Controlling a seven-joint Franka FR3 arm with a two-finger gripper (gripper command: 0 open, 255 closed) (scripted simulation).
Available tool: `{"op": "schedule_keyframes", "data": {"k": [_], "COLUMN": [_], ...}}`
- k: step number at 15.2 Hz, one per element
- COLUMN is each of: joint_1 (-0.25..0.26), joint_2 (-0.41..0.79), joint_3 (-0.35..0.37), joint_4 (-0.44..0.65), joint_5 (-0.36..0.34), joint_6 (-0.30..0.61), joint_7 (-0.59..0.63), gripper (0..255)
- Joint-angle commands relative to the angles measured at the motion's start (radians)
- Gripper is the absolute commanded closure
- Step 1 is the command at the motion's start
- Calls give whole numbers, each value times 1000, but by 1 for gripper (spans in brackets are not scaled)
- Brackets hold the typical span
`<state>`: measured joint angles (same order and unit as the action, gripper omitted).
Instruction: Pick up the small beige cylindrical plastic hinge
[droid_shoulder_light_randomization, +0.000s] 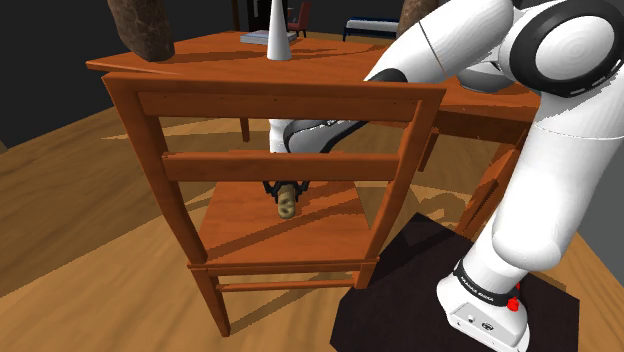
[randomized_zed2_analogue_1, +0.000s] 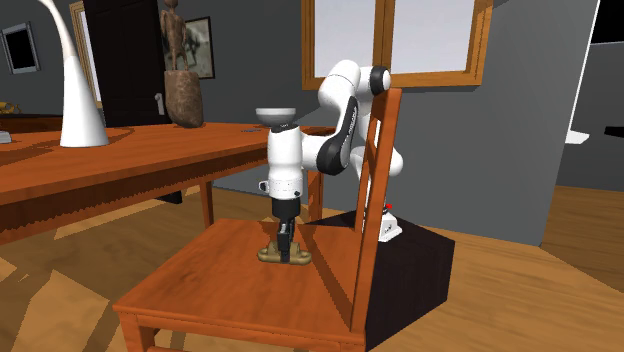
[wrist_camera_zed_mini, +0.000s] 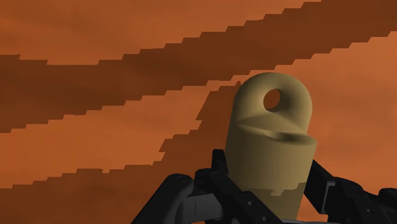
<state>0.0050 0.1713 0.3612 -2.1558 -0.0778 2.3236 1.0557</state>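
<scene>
End effector (droid_shoulder_light_randomization: 285, 192) points straight down over the wooden chair seat (droid_shoulder_light_randomization: 330, 235), fingers clamped on either side of the beige hinge (wrist_camera_zed_mini: 272, 143). Hinge is a short cylinder with a rounded lug and a hole through it, at mid-seat, just past the chair back (droid_shoulder_light_randomization: 280, 165). Can't tell if it touches the seat. Bench (randomized_zed2_analogue_1: 150, 150) stands beyond the chair.
</scene>
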Motion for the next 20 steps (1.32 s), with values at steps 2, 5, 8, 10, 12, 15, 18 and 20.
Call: {"op": "schedule_keyframes", "data": {"k": [2, 5, 8, 10, 12, 15, 18, 20], "joint_1": [0, -2, -4, -6, -7, -8, -10, -10], "joint_2": [1, -15, -40, -55, -70, -90, -109, -110], "joint_3": [0, 2, 5, 6, 7, 8, 8, 8], "joint_4": [0, 8, 22, 33, 44, 63, 84, 85], "joint_5": [0, 8, 21, 29, 37, 47, 55, 56], "joint_6": [0, -23, -60, -85, -110, -148, -186, -188], "joint_7": [0, -6, -15, -20, -25, -32, -38, -39], "gripper": [255, 255, 255, 255, 255, 255, 255, 255]}}
